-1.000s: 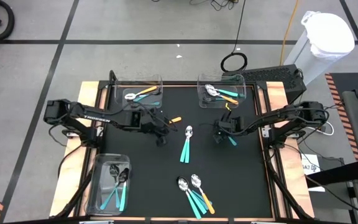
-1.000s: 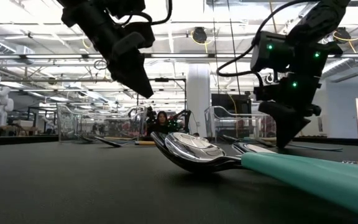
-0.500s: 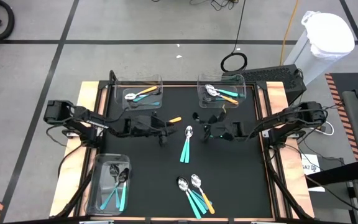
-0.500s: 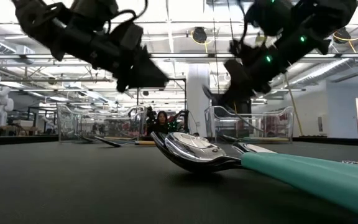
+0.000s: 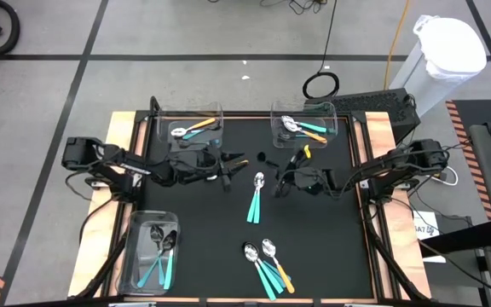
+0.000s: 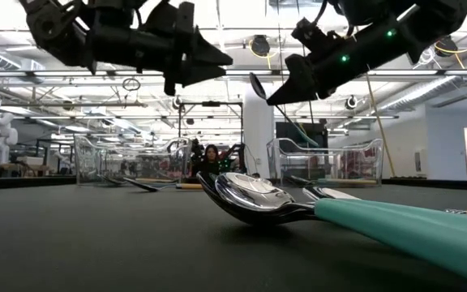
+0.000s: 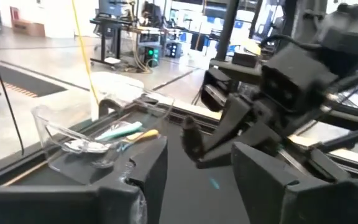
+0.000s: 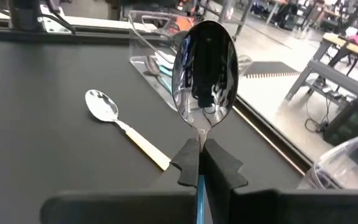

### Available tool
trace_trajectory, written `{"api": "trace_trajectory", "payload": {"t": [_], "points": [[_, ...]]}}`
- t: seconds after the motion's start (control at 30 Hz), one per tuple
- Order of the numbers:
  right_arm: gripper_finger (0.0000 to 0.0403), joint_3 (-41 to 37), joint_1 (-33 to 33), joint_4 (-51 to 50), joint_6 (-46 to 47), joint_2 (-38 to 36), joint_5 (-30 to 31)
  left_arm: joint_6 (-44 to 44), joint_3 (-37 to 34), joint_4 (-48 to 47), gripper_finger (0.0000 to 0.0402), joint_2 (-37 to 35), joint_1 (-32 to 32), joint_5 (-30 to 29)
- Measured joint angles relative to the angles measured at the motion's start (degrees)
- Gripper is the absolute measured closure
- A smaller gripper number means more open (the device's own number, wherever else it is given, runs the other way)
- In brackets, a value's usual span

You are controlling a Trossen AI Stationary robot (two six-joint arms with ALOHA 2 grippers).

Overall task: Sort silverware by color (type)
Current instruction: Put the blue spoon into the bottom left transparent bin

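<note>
The right gripper (image 8: 201,163) is raised above the middle of the black table mat (image 5: 203,247), its fingers clamped on the neck of a shiny metal spoon with a light blue handle (image 8: 204,71), bowl pointing forward. The left gripper (image 5: 228,162) hovers opposite it with its fingers spread apart and nothing between them. Other spoons lie loose on the mat, including a teal-handled pair (image 5: 255,198), and more rest in three clear plastic bins (image 5: 147,247).

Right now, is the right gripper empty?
No. In the right wrist view the right gripper is shut on the neck of a spoon, its bowl sticking out ahead.
</note>
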Motion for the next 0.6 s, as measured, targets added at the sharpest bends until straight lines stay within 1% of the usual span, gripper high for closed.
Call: {"api": "trace_trajectory", "payload": {"t": [0.2,0.3,0.37,0.43,0.6], "points": [[0.0403,0.1,0.7,3.4,-3.5,0.0,0.0,-0.2,3.0,-0.4,0.0157,5.0,1.0,0.7],[0.0403,0.1,0.7,3.2,-3.4,0.0,1.5,-0.1,4.8,-0.3,0.0132,6.9,1.2,2.7],[0.0403,0.1,0.6,2.8,-3.4,0.0,1.5,0.1,5.8,-0.1,0.0127,7.6,1.1,4.1],[0.0403,0.1,0.9,2.7,-3.0,0.0,1.4,0.1,6.5,-0.1,0.0127,8.0,1.1,4.0],[0.0403,0.1,1.7,2.7,-2.0,0.0,1.3,0.0,8.2,0.0,0.0147,8.3,1.2,0.6]]}}
